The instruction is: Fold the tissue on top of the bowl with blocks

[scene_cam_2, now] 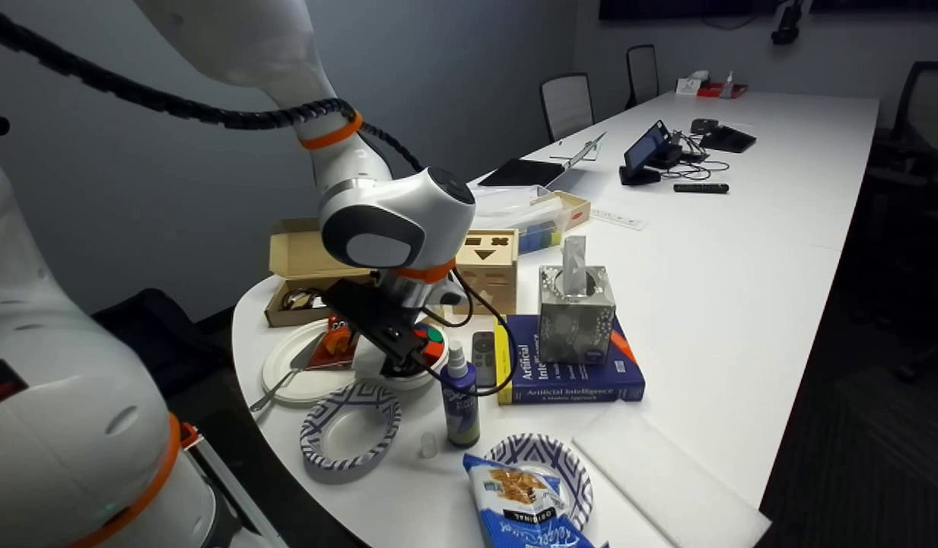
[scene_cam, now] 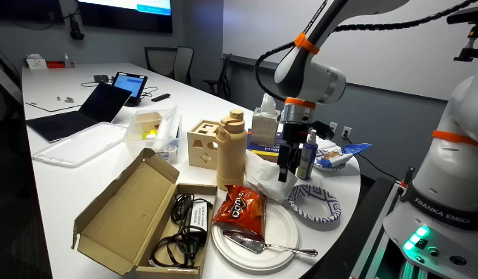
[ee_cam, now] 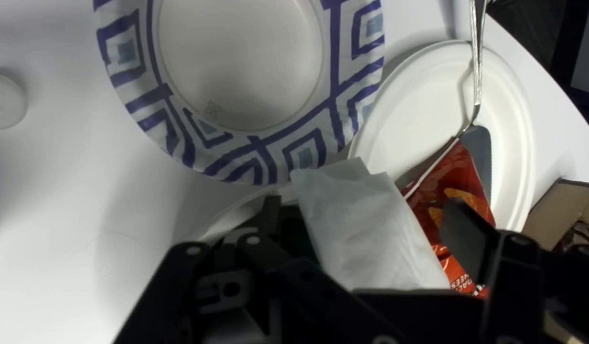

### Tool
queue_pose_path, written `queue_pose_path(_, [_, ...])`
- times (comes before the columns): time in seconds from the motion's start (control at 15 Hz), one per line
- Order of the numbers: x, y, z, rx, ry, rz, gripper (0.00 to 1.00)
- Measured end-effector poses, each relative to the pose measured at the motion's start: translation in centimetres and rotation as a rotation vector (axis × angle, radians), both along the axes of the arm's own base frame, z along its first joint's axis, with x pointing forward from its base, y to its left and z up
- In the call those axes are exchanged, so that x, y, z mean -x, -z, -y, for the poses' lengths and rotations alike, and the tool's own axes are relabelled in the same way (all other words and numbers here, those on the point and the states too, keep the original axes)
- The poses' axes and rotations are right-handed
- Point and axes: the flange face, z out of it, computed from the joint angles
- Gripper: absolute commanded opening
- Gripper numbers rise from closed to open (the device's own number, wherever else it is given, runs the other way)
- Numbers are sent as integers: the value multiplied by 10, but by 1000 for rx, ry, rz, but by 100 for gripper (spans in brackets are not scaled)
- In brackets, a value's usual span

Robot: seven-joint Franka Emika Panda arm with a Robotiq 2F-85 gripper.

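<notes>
The white tissue [ee_cam: 366, 229] lies draped over part of the small white bowl [scene_cam_2: 419, 380]; its flap shows in both exterior views. Inside the bowl, a red block [scene_cam_2: 432, 352] and a green one [scene_cam_2: 436, 335] peek out beside the wrist. My gripper [ee_cam: 368, 217] points down over the bowl, jaws wide apart, with the tissue between them. One of its fingers [ee_cam: 271, 215] stands at the bowl's uncovered side; the opposite finger [ee_cam: 466, 234] is over the snack bag. Whether either finger touches the tissue, I cannot tell. In an exterior view the tissue [scene_cam: 264, 174] hides most of the bowl.
Close by are a striped dish [scene_cam: 333, 203], a purple spray bottle [scene_cam: 308, 159], a red snack bag [scene_cam: 242, 209] and a cake server [scene_cam: 250, 244] on the large white plate [scene_cam: 258, 263]. A tan bottle [scene_cam: 231, 151] and a tissue box [scene_cam: 264, 128] on a book stand behind.
</notes>
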Motion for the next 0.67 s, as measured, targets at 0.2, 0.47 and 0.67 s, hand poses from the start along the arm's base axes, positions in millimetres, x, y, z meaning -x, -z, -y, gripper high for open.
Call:
queue_pose_path(0.2, [1,5,1,5,3,-7,31])
queue_pose_path(0.47, [3,5,4,15,7,-43,1])
queue_pose_path(0.67, [8,3,5,25,-4,-118,0])
